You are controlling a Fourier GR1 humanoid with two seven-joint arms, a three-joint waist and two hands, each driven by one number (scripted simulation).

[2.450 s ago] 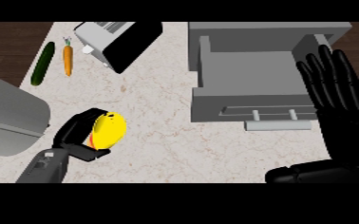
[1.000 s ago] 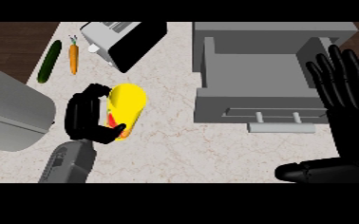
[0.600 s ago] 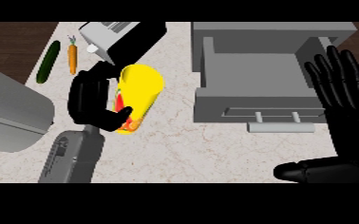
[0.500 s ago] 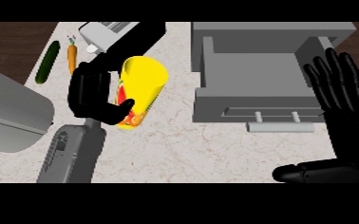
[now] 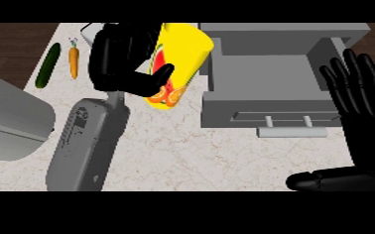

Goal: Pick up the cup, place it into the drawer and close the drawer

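Left hand (image 5: 126,62) grips the yellow cup (image 5: 178,62), apparently lifted, beside the open drawer (image 5: 275,77); next, lower it in. Right hand (image 5: 356,96) rests open.

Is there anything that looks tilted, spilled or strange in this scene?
Only the yellow cup is tilted, leaning in the left hand beside the open drawer. Nothing appears spilled. The right hand rests open near the view's right edge.
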